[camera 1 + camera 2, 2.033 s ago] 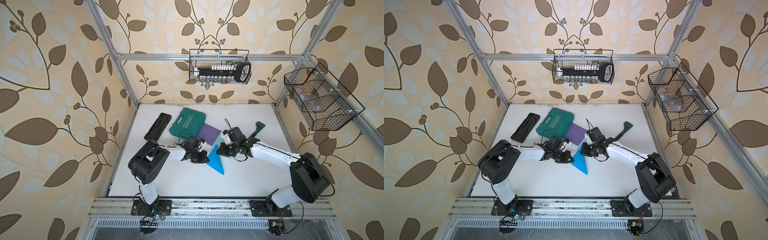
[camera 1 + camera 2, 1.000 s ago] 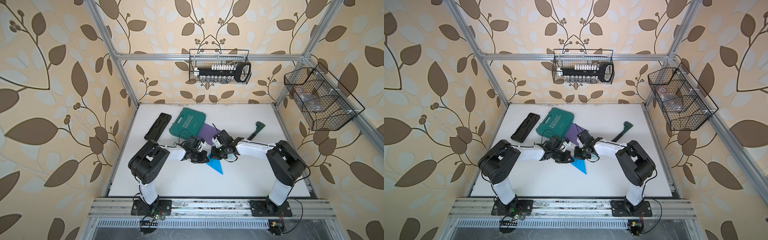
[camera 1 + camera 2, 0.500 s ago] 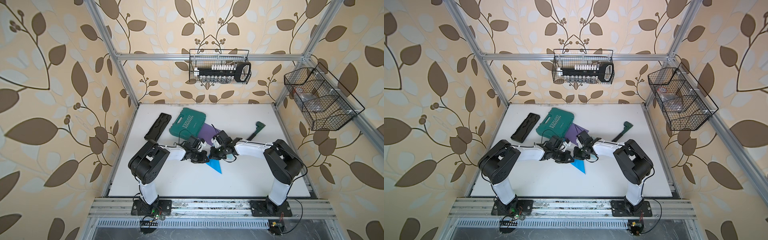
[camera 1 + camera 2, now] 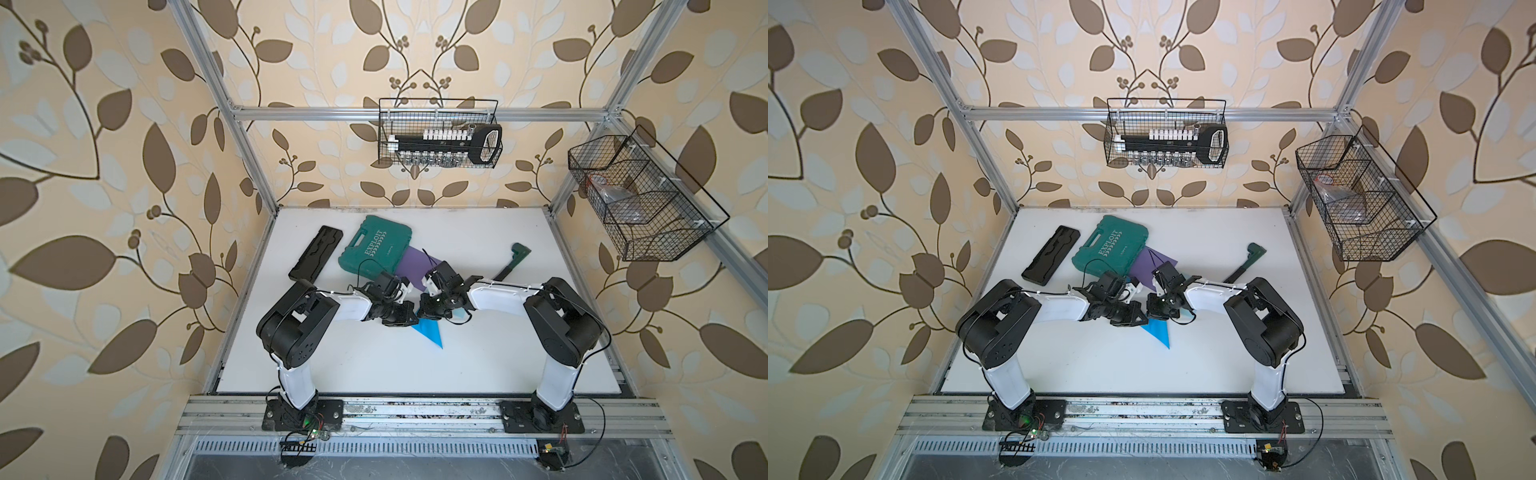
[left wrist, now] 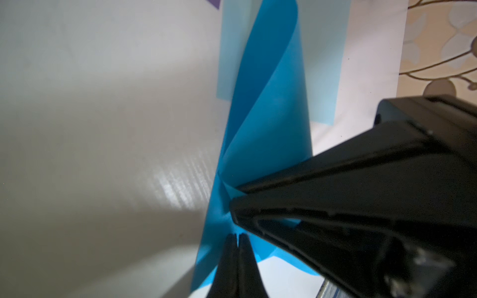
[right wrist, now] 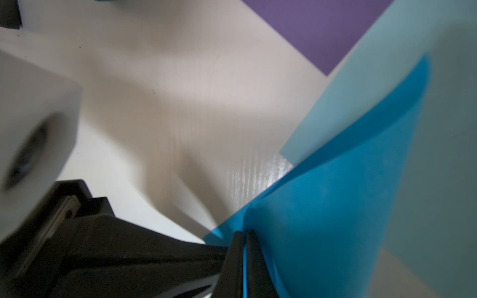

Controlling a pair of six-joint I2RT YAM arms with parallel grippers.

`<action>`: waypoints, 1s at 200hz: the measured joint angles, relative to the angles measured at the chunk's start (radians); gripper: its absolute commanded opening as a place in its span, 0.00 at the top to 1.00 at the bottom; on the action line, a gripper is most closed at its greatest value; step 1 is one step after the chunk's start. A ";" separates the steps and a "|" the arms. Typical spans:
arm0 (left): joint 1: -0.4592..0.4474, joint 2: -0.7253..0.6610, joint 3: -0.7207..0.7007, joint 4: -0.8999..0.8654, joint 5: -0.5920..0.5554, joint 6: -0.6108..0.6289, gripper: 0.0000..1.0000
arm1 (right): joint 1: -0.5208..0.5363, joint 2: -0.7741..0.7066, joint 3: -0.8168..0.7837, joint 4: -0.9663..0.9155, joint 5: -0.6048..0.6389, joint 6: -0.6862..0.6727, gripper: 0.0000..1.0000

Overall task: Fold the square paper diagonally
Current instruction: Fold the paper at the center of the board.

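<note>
Right arm (image 4: 498, 297) has folded inward, right end effector (image 6: 244, 233) pinching blue paper (image 6: 335, 206), left end effector (image 5: 236, 236) closed

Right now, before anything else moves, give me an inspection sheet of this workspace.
Surface: white table, glossy.
Job's things: blue paper bent over in a loose fold, not creased flat.
Clutter: light blue paper under it, purple paper, green tool case, black tray, green-headed tool.
Pincers: left pincer shut, tips at the blue paper; right pincer shut on its edge.
Cables: black cable crossing the purple paper.
Surroundings: back wire basket, side wire basket, leaf-patterned walls.
</note>
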 measured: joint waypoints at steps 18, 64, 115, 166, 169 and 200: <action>0.000 0.000 0.000 0.000 0.000 0.000 1.00 | 0.000 0.002 0.000 0.000 0.001 0.004 0.88; 0.000 0.000 0.000 0.000 -0.001 0.000 1.00 | 0.000 0.004 0.000 0.009 0.000 0.007 0.85; 0.000 -0.038 -0.003 -0.053 -0.035 0.005 1.00 | 0.002 0.005 0.000 0.023 -0.004 0.014 0.79; 0.018 -0.100 -0.031 -0.076 -0.039 0.005 1.00 | 0.004 0.005 0.001 0.032 -0.009 0.018 0.72; 0.021 -0.103 -0.034 -0.077 -0.039 0.005 1.00 | 0.004 0.005 0.001 0.033 -0.008 0.018 0.72; 0.032 -0.120 -0.051 -0.095 -0.052 0.005 1.00 | 0.005 0.005 0.001 0.039 -0.014 0.019 0.66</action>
